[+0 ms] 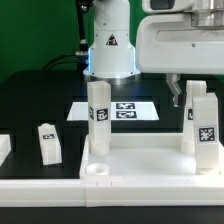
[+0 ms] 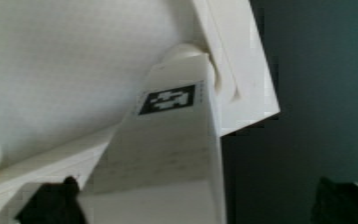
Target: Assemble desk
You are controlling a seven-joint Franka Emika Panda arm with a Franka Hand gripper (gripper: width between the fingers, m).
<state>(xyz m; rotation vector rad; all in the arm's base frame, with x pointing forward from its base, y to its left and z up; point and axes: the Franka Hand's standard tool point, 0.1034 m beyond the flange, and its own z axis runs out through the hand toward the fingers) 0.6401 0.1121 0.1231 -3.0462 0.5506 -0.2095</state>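
The gripper [image 2: 197,200] hangs open, jaws clear on either side of the leg [image 1: 203,125], which stands upright in the tabletop [image 1: 150,165] socket at the exterior view's right, apparently seated and needing no hold.

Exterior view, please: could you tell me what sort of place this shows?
Most likely a robotics lab bench for assembly trials: a robot arm stands at a black table, a marker board lies before it, and the white desk legs carry printed tags.
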